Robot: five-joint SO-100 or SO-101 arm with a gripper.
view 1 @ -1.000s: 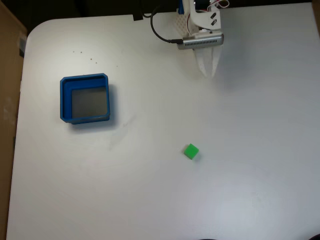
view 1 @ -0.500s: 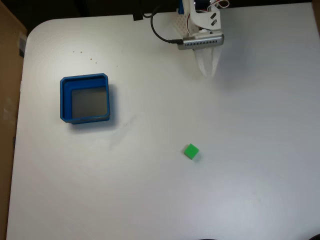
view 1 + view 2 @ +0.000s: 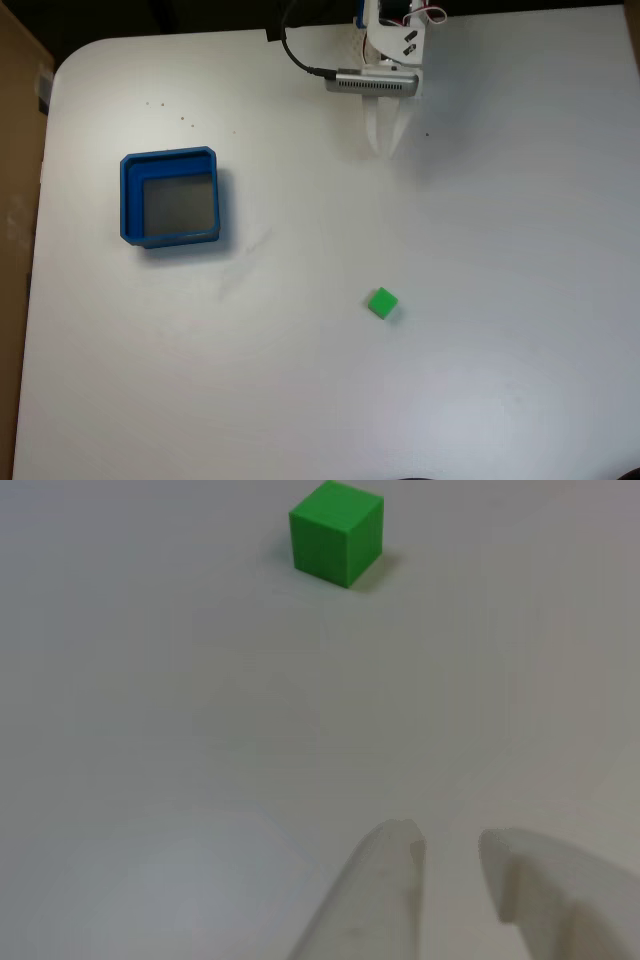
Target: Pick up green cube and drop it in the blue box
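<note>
A: Progress?
B: Nothing done yet. Green cube (image 3: 382,303) sits loose mid-table, toward the near edge; nothing is in the blue box (image 3: 127,200) by the left edge.
A: Gripper?
B: Gripper (image 3: 383,148) near the far edge, well apart from the cube, fingers (image 3: 375,900) slightly parted, holding nothing. Reach, grasp, carry, drop all remain.

In the fixed view, the gripper (image 3: 384,150) sits near the top edge of the table (image 3: 500,250), its tips pointing down the picture. The green cube (image 3: 382,303) lies on the table well below the tips, almost in line with them. The blue box (image 3: 171,198) rests on the table far to the gripper's left and slightly lower. In the other view, the cube (image 3: 337,532) lies well ahead of the gripper (image 3: 450,852), a little left.
</note>
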